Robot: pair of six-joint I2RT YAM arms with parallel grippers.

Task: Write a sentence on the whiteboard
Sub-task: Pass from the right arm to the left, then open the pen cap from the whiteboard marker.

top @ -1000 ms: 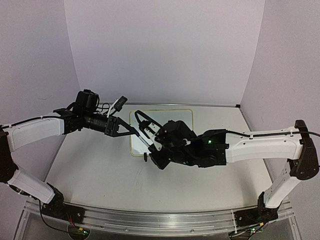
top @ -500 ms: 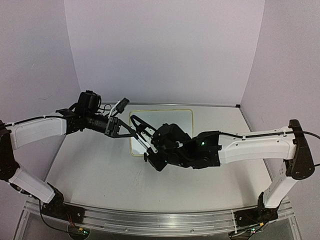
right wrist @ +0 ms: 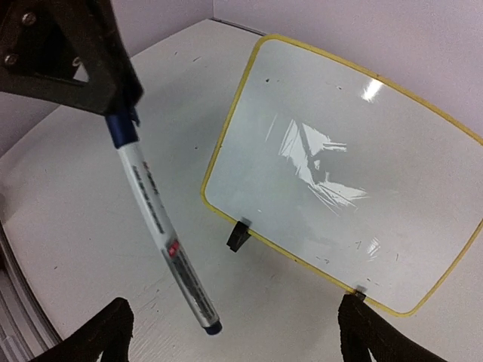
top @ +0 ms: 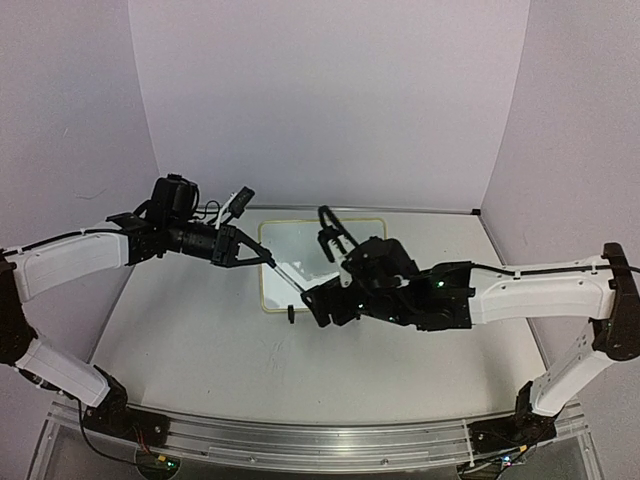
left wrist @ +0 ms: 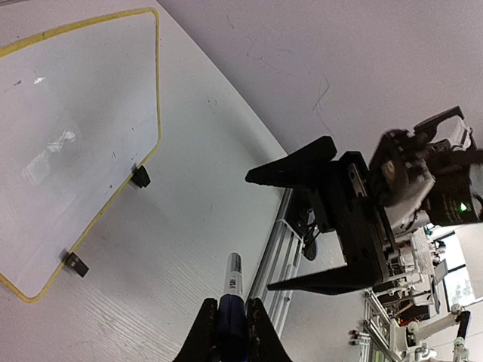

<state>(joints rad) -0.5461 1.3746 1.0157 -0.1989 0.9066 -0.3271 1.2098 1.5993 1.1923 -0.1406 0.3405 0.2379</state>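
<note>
The whiteboard [top: 372, 230] stands upright at the back middle of the table, white with a pale-yellow rim [right wrist: 226, 128]. Its face [left wrist: 68, 121] shows only glare and a few specks; no sentence shows on it. A marker [right wrist: 162, 234] with a grey-white body hangs tilted above the table, in front of the board's left part. My left gripper [left wrist: 232, 303] is shut on the marker's dark blue end [top: 270, 265]. My right gripper [top: 323, 225] stands wide open to the right of the marker, apart from it, with nothing between its fingers [right wrist: 113, 328].
Two small black clip feet [right wrist: 238, 235] [left wrist: 140, 176] sit on the board's lower edge. An aluminium rail [top: 300, 440] runs along the table's front edge. Lilac walls [top: 320, 100] close the back and both sides.
My left gripper has shut on the marker's blue end. My right gripper, which held the marker's body, has opened wide and drawn back to the right and upward.
</note>
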